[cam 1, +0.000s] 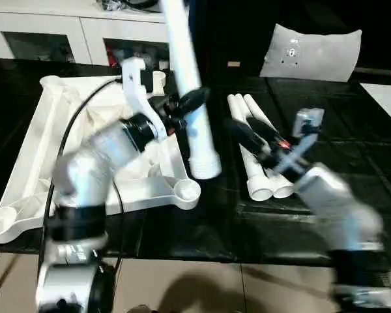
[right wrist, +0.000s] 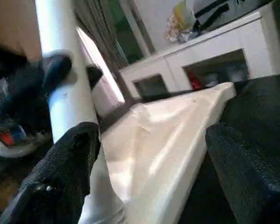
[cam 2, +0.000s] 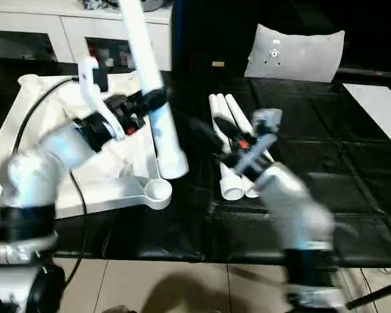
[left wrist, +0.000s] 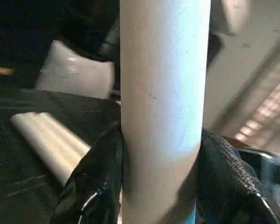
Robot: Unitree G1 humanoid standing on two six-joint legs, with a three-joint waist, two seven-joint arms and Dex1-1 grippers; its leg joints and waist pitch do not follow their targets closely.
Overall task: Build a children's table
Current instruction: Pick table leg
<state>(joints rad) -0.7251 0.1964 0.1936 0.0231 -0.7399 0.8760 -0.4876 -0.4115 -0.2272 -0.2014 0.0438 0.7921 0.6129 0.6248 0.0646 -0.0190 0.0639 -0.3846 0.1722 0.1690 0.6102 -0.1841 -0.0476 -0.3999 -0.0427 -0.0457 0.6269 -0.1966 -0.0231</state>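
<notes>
The tabletop [cam 1: 65,156] lay upside down on the dark worktop [cam 1: 352,163], ribs up, its near corner socket [cam 1: 186,190] empty. One leg [cam 1: 194,111] stood almost upright, its wide end hanging just beside that socket, above the worktop. Three more legs [cam 1: 257,153] lay side by side to the right, well apart from the top.

The left claw [cam 1: 182,107] was clenched on the upright leg at mid-length; the left wrist view showed both pads [left wrist: 100,172] pressed against its sides. To seat it well, I judge the leg's end should be brought over the socket, held plumb, then pushed straight down.

The left forearm reached up and across the tabletop, wrist bent toward the leg. The right claw [cam 1: 251,134] hovered over the spare legs, fingers [right wrist: 65,168] spread wide and grasping nothing, pointing toward the held leg.
</notes>
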